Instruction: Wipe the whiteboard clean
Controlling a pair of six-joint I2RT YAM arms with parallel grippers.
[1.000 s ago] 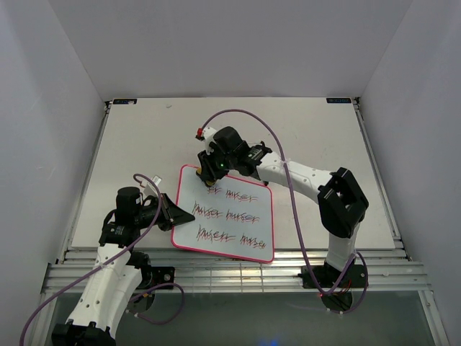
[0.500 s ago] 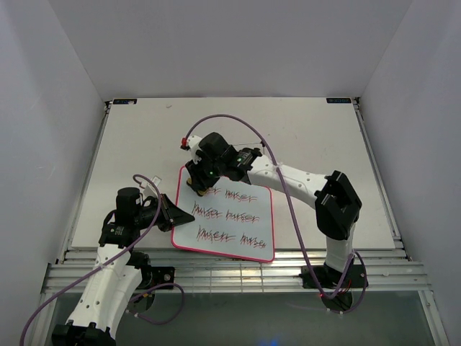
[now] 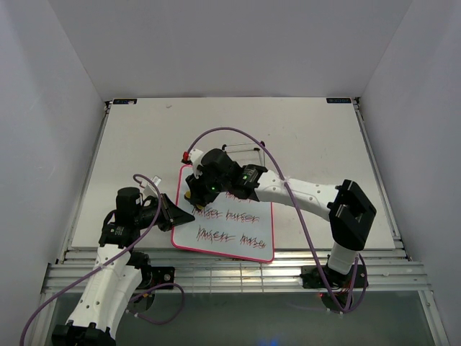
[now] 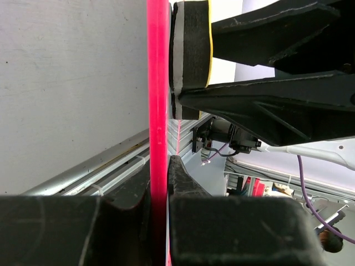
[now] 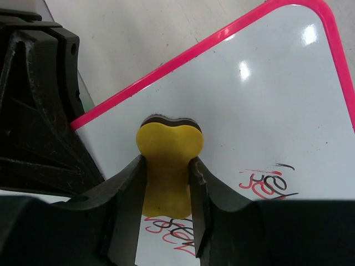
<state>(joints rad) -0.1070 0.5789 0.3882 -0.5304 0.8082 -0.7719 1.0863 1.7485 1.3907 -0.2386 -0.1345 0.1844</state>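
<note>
The whiteboard [image 3: 238, 229], white with a pink-red frame, is held up off the table near the front, with rows of red and black scribble across it. My left gripper [image 3: 180, 214] is shut on the board's left edge; the left wrist view shows the pink frame [image 4: 157, 111] clamped between the jaws. My right gripper [image 3: 196, 196] is shut on the yellow eraser [image 5: 169, 166] and presses it on the board's upper left part, near the left edge. In the right wrist view the board surface [image 5: 266, 100] beyond the eraser is wiped white, with scribble below and to the right.
The grey table [image 3: 144, 137] ends in a metal rail [image 3: 230, 277] at the front. White walls close the left, right and back. A purple cable [image 3: 238, 133] loops over the right arm. The left gripper's black body [image 5: 39, 111] sits just left of the eraser.
My right gripper has moved the eraser from the board's top edge leftward and down to the upper left part. The left end of the top row of scribble is gone. The left arm has not moved.
</note>
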